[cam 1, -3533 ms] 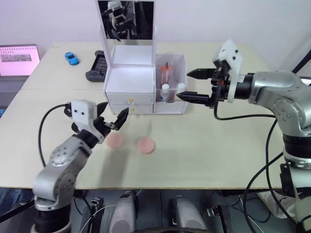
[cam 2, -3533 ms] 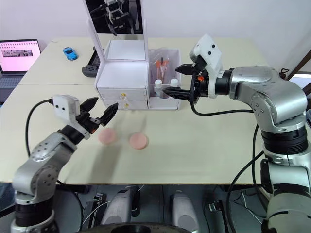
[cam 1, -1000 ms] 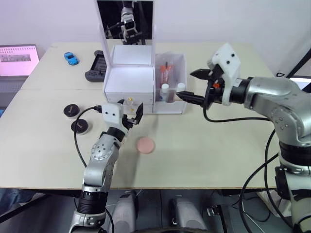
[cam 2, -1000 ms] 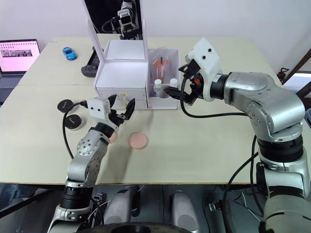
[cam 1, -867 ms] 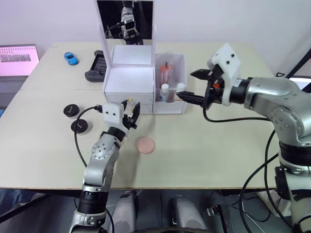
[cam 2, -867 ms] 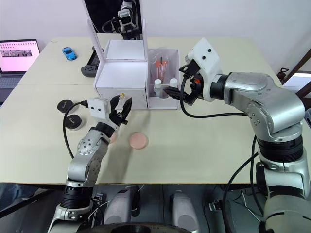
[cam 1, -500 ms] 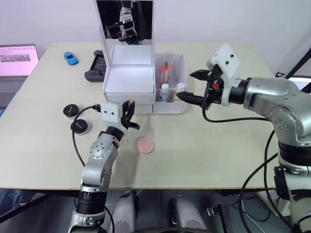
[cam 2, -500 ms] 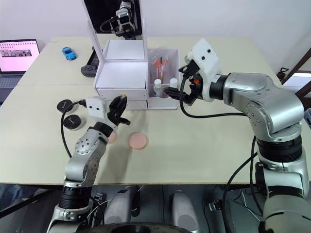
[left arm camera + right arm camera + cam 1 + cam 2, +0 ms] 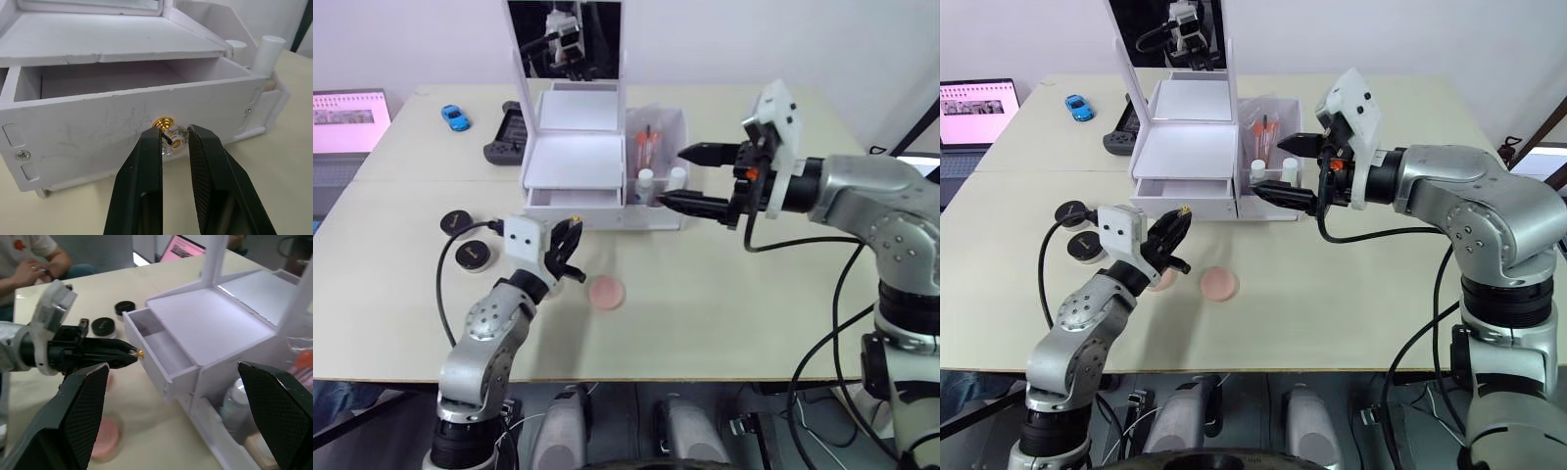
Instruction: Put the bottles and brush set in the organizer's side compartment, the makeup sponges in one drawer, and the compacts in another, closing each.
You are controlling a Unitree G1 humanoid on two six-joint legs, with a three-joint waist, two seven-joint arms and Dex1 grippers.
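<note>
Drawer (image 9: 122, 112) of the organizer (image 9: 576, 162), top of 2, stands pulled out and empty at 12 o'clock. Left gripper (image 9: 172, 142) is clenched on its gold knob (image 9: 168, 136). 2 makeup sponges (image 9: 605, 291) lie at 6 o'clock of the organizer. Right gripper (image 9: 693, 178) hangs spread by the side compartment (image 9: 658, 162). Step: opening the drawer. Next move, in my judgement: release the knob, fetch a sponge.

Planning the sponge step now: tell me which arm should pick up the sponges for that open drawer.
Left, probably. The left gripper is shut on the drawer knob, right beside both makeup sponges. The right gripper hangs open by the side compartment, farther away.
</note>
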